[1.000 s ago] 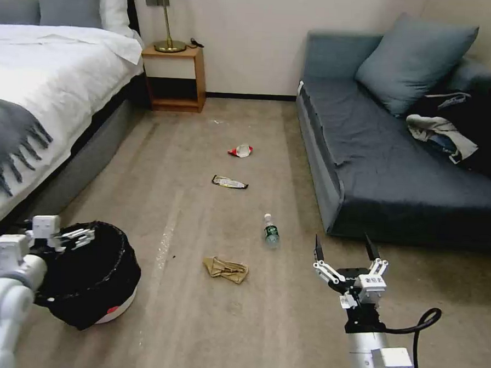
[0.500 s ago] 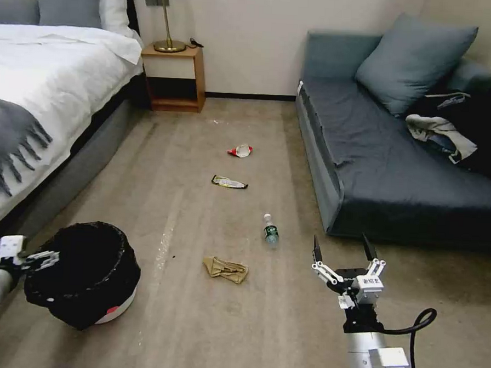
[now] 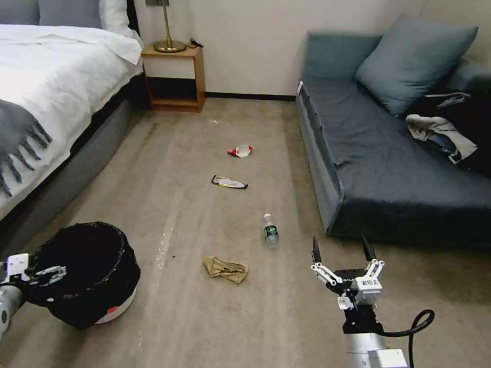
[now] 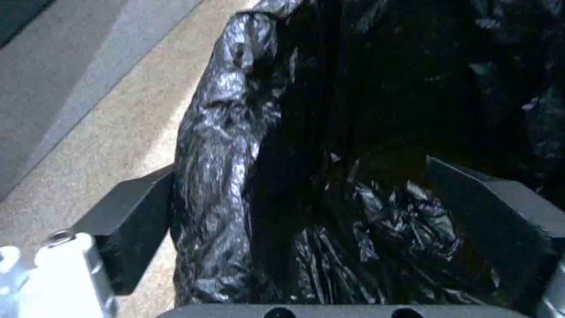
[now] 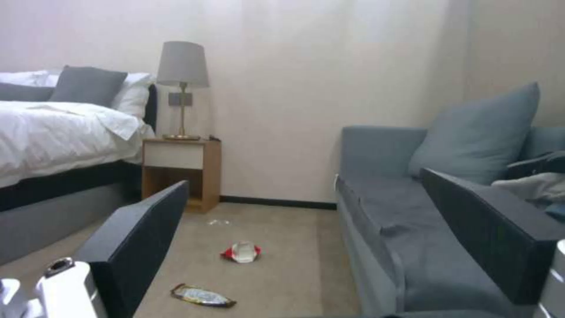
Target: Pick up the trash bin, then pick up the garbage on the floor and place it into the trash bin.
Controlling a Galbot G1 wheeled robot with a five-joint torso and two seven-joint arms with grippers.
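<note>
Trash bin point(image 3: 90, 274) on floor at robot's left beside bed point(image 3: 48, 80). Left gripper point(image 4: 306, 229) spread wide, bag-lined rim between jaws, not yet clamped. Right gripper point(image 3: 340, 254) open, empty, well apart: left arm nearer.

Open carpet point(image 3: 206, 314) runs between bed point(image 3: 47, 86) at left and sofa point(image 3: 399, 175) at right; nightstand point(image 3: 174, 76) closes the far end; trash bin point(image 3: 87, 274) blocks the near-left floor.
</note>
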